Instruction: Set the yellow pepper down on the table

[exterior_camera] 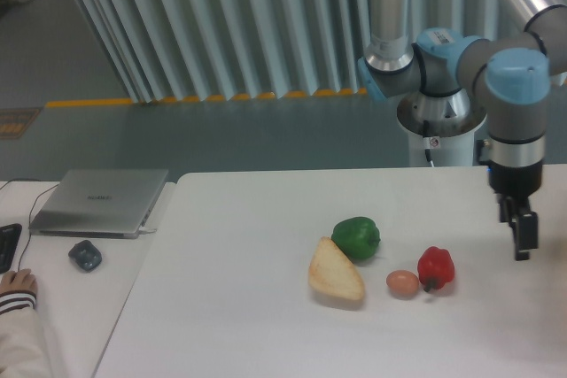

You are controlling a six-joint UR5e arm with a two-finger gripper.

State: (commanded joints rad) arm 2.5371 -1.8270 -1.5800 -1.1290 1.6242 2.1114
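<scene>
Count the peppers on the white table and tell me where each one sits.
2. The green pepper sits near the table's middle, just behind the bread slice. The red pepper lies to its right, beside the egg. No yellow pepper is visible.
</scene>
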